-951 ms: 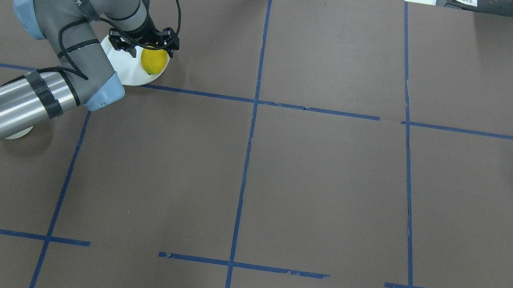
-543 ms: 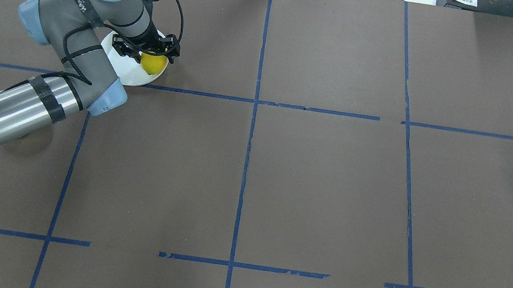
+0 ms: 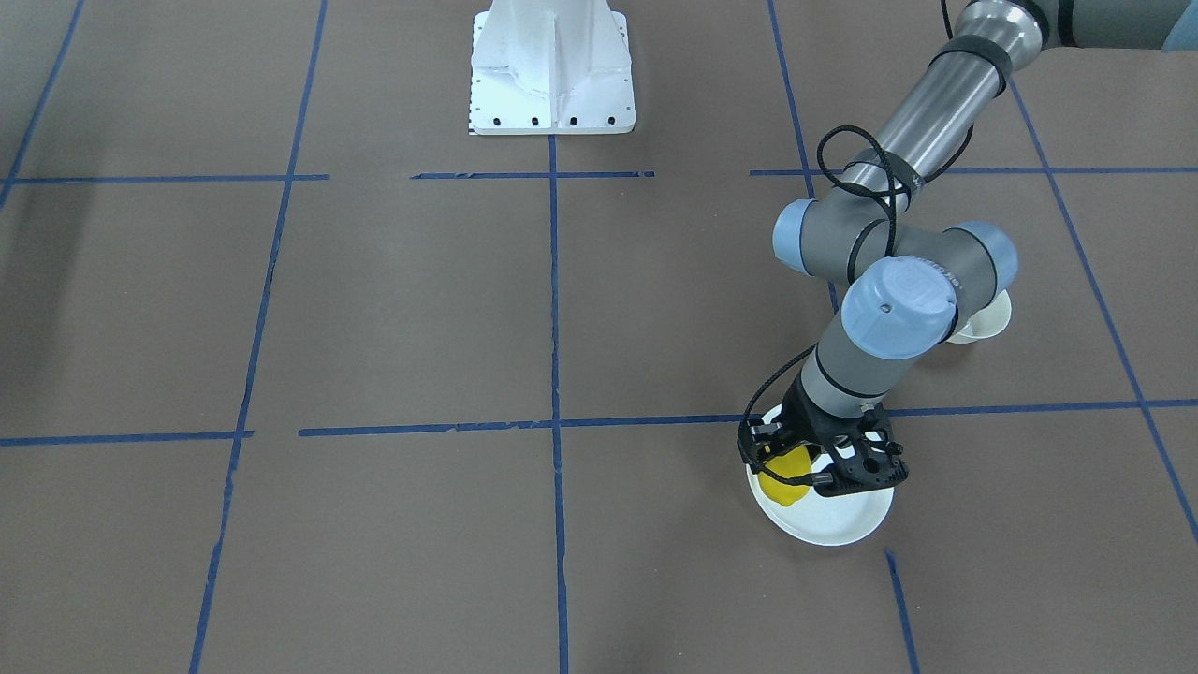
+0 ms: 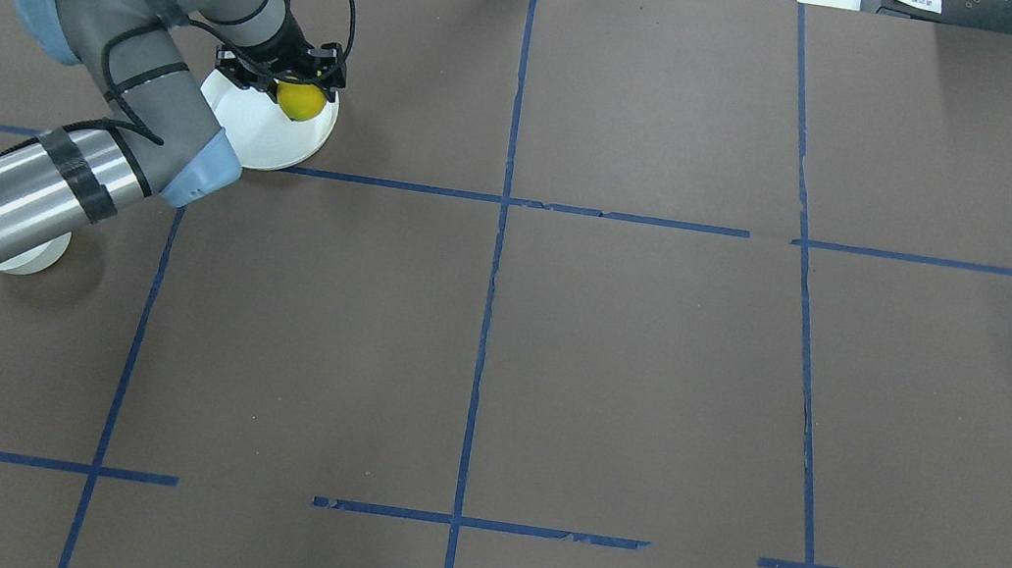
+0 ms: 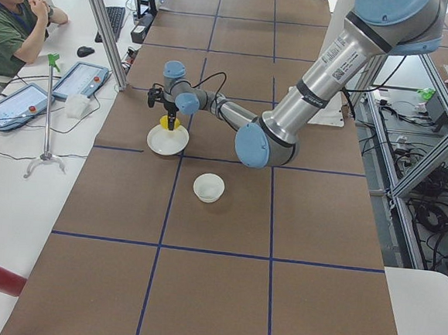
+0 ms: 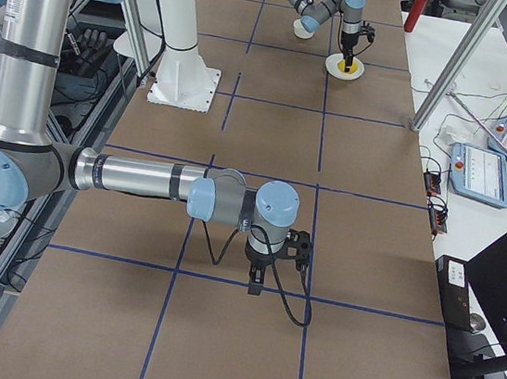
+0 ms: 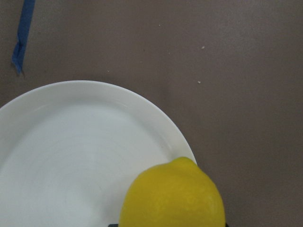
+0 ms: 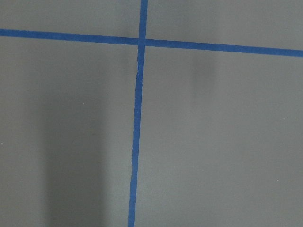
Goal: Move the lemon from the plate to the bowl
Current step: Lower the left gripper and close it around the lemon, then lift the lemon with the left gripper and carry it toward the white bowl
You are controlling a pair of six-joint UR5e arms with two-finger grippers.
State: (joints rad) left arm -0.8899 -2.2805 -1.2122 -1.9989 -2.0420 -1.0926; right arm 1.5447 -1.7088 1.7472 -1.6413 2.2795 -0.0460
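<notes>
step: lift-off, small bright yellow oval lemon (image 4: 301,101) clamped in left gripper (image 4: 296,86), just above far rim of flat round white plate (image 4: 255,135) | right gripper (image 6: 256,281): closure unreadable | next: carry to small deep off-white bowl (image 5: 208,187), release over centre

Robot lab: taped table (image 4: 649,393), pendants (image 6: 485,173)
</notes>
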